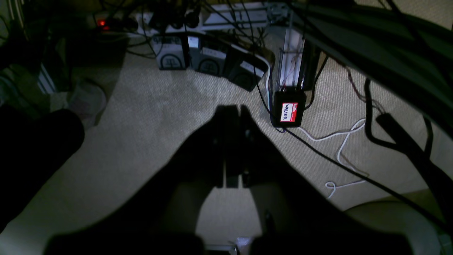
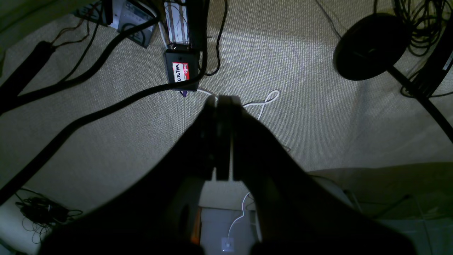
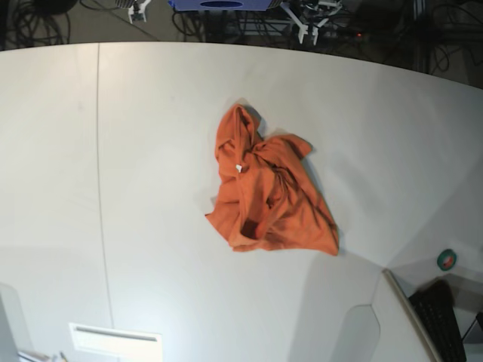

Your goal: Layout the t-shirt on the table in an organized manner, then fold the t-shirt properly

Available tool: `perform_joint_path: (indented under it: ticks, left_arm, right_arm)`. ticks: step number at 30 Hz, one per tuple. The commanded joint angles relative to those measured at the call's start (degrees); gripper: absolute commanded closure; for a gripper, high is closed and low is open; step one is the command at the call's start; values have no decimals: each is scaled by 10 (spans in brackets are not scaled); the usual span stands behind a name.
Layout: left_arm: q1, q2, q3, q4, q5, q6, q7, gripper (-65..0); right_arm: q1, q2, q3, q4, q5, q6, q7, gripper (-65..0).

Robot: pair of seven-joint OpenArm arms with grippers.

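1. Orange cloth: the t-shirt (image 3: 266, 190) lies crumpled in a loose heap near the middle of the table (image 3: 151, 151), bunched and creased, narrow at its far end and spread wider toward the near edge. A small white tag (image 3: 238, 167) shows on its upper left part.
2. Matte white tabletop, far larger than the shirt. A thin dark seam line (image 3: 99, 151) runs front to back, well to the left of the garment in the base view. The far edge curves; shadows fall across the near part.
3. No arm reaches over the table in the base view. A green roll of tape (image 3: 447, 259) sits at the right edge and a dark keyboard (image 3: 441, 320) just below it.
4. Left gripper (image 1: 233, 108): seen from its wrist camera as a dark silhouette, fingers pressed together with nothing between them, pointing down at the floor.
5. Right gripper (image 2: 223, 99): likewise closed tight and empty, hanging above the floor.
6. Floor: pale woven carpet (image 1: 159, 113), dimly lit. A black box with a red-and-white name sticker (image 1: 288, 112) stands on it; the same box appears in the right wrist view.
7. Black cables and a thin white cord (image 1: 341, 141) trail across the carpet. A round black stand base (image 2: 371, 46) lies to the right in the right wrist view.
8. Far floor in the left wrist view: dark boxes and a small red light (image 1: 102, 23), too dim to identify with confidence, perhaps a power strip.
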Motion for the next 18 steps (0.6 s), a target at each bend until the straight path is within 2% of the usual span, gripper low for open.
perform_joint_path:
  ticks: [1, 18]
  left_arm:
    - [2, -3, 4, 0, 0, 2, -1, 0]
    - [1, -3, 5, 1, 6, 2, -1, 0]
  right_arm:
    - [-5, 2, 0, 3, 1, -4, 0, 0]
    - [-4, 9, 0, 1, -1, -6, -5, 0]
